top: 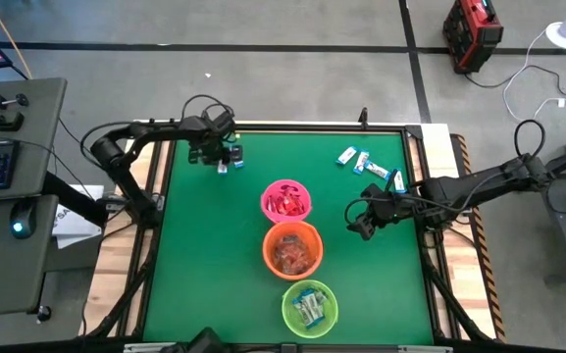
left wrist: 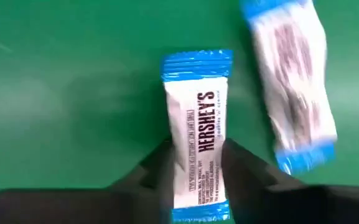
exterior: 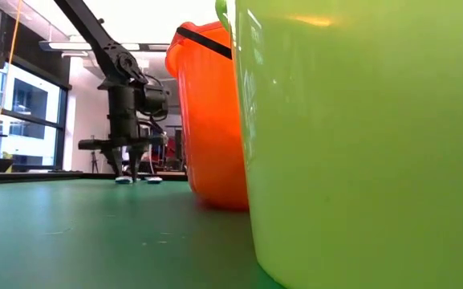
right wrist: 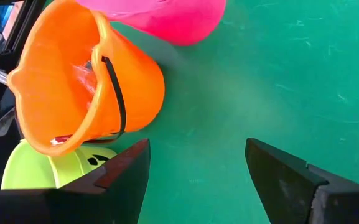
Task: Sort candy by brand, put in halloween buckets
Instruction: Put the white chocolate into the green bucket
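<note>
Reaching down at the far left corner of the green table [top: 204, 245], the left gripper [top: 222, 162] has its two fingers [left wrist: 148, 177] on either side of a blue-and-white candy bar [left wrist: 198, 134] lying flat on the mat. They look right up against the wrapper, but I honestly can't tell if they've clamped it or are just straddling it. A second blue-and-white bar [left wrist: 291, 81] lies just beside it, not touching, and it's blurry in the left wrist view.

The right gripper [top: 364, 226] hangs over bare mat on the right side, jaws wide apart and nothing between them.

Three buckets sit in a line down the middle: the pink bucket [top: 286, 200] farthest back with red wrappers in it, the orange bucket [top: 292, 249] next with reddish candy inside, and the green bucket [top: 309, 306] nearest the front edge holding a few blue-and-white bars. Each bucket touches or nearly touches its neighbour.

A few more blue-and-white candies [top: 369, 166] lie loose near the far right corner, well apart from the left gripper
</note>
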You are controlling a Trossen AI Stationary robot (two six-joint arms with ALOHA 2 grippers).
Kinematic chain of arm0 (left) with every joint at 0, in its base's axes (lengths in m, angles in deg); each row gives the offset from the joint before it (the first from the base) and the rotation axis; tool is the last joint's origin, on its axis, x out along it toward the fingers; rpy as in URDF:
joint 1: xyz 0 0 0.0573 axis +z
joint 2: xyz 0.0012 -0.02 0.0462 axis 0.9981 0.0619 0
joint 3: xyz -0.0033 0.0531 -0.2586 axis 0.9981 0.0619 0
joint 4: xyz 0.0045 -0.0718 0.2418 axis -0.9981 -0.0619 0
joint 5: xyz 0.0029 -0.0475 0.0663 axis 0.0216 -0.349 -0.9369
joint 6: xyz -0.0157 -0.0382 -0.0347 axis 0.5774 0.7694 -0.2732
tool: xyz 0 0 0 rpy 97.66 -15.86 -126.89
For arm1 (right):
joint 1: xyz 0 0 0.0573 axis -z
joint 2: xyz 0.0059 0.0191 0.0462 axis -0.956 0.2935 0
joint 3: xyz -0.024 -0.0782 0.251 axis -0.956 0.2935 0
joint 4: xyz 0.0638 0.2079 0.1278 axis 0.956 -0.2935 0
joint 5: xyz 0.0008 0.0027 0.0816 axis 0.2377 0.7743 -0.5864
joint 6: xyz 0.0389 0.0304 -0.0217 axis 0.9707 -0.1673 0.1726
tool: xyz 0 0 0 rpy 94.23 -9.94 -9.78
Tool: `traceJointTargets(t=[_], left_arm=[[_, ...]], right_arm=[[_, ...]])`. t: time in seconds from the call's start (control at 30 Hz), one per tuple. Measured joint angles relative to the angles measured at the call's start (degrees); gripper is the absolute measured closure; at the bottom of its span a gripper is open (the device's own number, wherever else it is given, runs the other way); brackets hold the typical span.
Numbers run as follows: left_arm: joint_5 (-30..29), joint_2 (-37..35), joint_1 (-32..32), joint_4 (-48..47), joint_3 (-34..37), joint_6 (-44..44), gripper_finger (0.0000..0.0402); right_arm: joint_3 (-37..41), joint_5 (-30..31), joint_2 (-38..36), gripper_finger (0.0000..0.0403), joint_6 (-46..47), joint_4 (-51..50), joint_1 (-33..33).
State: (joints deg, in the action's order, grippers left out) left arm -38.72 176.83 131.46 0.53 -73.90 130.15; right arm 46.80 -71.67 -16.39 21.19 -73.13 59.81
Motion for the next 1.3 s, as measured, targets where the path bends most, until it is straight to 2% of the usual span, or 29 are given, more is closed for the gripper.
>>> traceJointTargets(t=[0.1, 0.13, 0.23, 0.43, 0.6, 0.77, 0.93, 1.07, 1.17, 1.3], left_arm=[[2.8, -1.8, -0.2, 0.6, 0.0, -3.4, 0.0376], [3.1, -2.7, -0.2, 0.6, 0.0, -4.2, 0.0387], [3.3, -6.8, -0.6, 1.0, 0.0, -6.9, 0.0386], [4.6, -19.9, -4.1, 1.0, -0.1, -12.1, 0.0398], [4.7, -29.8, -14.4, 0.5, -0.2, -11.6, 0.0401], [3.9, -34.6, -31.7, 5.3, -0.2, -6.1, 0.0401], [-0.4, -33.1, -50.9, 18.2, -0.2, -3.2, 0.0401], [-3.7, -27.7, -61.6, 28.6, -0.7, -2.8, 0.0401], [-4.8, -21.9, -65.7, 30.9, -4.4, -6.1, 0.0401], [-3.6, -13.6, -66.9, 30.9, -12.0, -16.1, 0.0401]], right_arm=[[0.0, 0.0, 0.0, 0.0148, 0.0, 0.0, 0.0], [0.0, 0.0, 0.0, 0.0148, 0.0, 0.0, 0.0], [0.0, 0.0, 0.0, 0.0148, 0.0, 0.0, 0.0], [0.0, 0.0, 0.0, 0.0148, -0.8, 0.0, 0.0], [0.0, 0.2, 0.0, 0.0148, -2.5, 0.0, 0.0], [0.0, 0.1, 0.0, 0.0148, -3.9, 0.2, 0.0], [0.0, 0.0, 0.0, 0.0148, -10.7, 0.7, 0.0], [0.0, 0.0, 0.0, 0.0148, -18.6, 3.9, 0.0], [0.0, -0.1, 0.0, 0.0148, -18.9, 8.4, 0.0], [0.0, -0.1, 0.0, 0.0148, -15.2, 15.8, -0.1]])
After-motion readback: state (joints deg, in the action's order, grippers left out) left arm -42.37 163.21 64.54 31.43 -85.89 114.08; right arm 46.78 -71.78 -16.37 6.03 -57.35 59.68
